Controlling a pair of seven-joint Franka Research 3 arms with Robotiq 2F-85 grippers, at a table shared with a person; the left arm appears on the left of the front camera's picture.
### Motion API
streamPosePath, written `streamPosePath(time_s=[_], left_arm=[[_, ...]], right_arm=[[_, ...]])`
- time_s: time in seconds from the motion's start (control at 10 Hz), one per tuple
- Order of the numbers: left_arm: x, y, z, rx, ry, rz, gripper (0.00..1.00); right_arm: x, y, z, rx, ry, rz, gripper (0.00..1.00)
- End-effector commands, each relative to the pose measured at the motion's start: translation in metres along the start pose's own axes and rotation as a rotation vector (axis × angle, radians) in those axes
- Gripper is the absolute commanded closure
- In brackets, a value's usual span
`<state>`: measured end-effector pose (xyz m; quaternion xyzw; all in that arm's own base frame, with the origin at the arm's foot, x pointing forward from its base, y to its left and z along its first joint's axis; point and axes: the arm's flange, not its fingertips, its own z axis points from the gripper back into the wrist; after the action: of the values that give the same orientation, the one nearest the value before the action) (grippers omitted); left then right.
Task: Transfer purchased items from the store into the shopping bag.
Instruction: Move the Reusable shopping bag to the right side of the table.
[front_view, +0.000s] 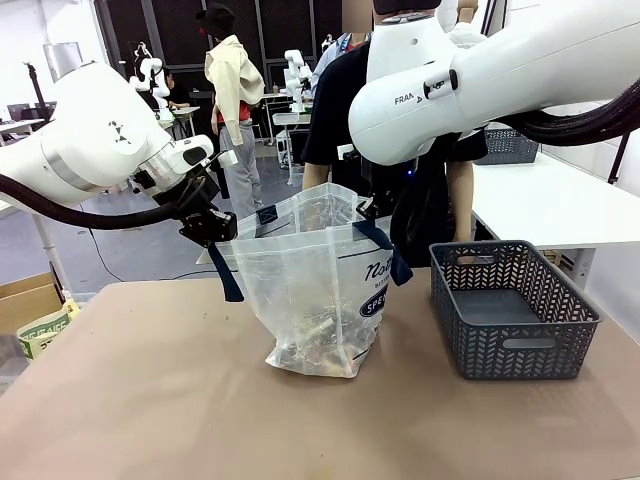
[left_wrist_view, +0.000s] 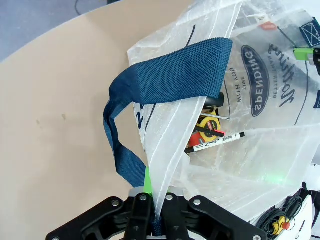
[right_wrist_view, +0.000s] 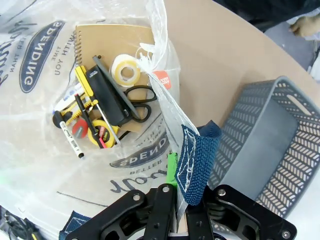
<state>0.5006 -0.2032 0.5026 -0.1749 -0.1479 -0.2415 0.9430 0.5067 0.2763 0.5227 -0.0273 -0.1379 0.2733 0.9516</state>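
The transfer looks finished. The basket (front_view: 520, 355) stands at 3 o'clock from the bag (front_view: 310, 280), just beside it, and its floor is bare in both the front and right wrist views. The items lie heaped at the bottom of the bag. The right wrist view shows a spiral notebook (right_wrist_view: 115, 40), a tape roll (right_wrist_view: 125, 70), scissors (right_wrist_view: 141, 102), a dark flat piece (right_wrist_view: 107, 92), a yellow-and-black screwdriver (right_wrist_view: 86, 82), a tape measure (right_wrist_view: 100, 134) and a marker (right_wrist_view: 70, 137). What is left is probably only letting go of the bag, or handing it over.

Both grippers hold the bag's mouth open. The left gripper (left_wrist_view: 157, 202) is clamped tight on the plastic rim at the bag's 9 o'clock side. The blue strap (left_wrist_view: 170, 75) loops loose beside it. The right gripper (right_wrist_view: 175, 195) is pinched on the rim at about 2 o'clock, with the other strap (right_wrist_view: 197, 155) folded against its fingers.

The bag sits in the middle of the table (front_view: 150, 400), resting on its base and drawn taut between the two holds.

A person (front_view: 325, 130) stands close behind at 12 o'clock. A cardboard box (front_view: 25, 295) sits off the table edge at 9 o'clock. Nothing lies between basket and bag, though the right arm hangs over the mouth and would crowd any reach from above.
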Motion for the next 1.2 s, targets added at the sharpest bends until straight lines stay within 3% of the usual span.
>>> streamPosePath(time_s=[0.0, 1.1], left_arm=[[0.0002, 0.001, 0.0026, 0.002, -0.005, 0.001, 1.0], [0.0002, 0.001, 0.0026, 0.002, -0.005, 0.001, 1.0]], right_arm=[[-0.0005, -0.001, -0.0006, -0.001, 0.001, -0.002, 1.0], [-0.0005, -0.001, -0.0006, -0.001, 0.001, -0.002, 1.0]])
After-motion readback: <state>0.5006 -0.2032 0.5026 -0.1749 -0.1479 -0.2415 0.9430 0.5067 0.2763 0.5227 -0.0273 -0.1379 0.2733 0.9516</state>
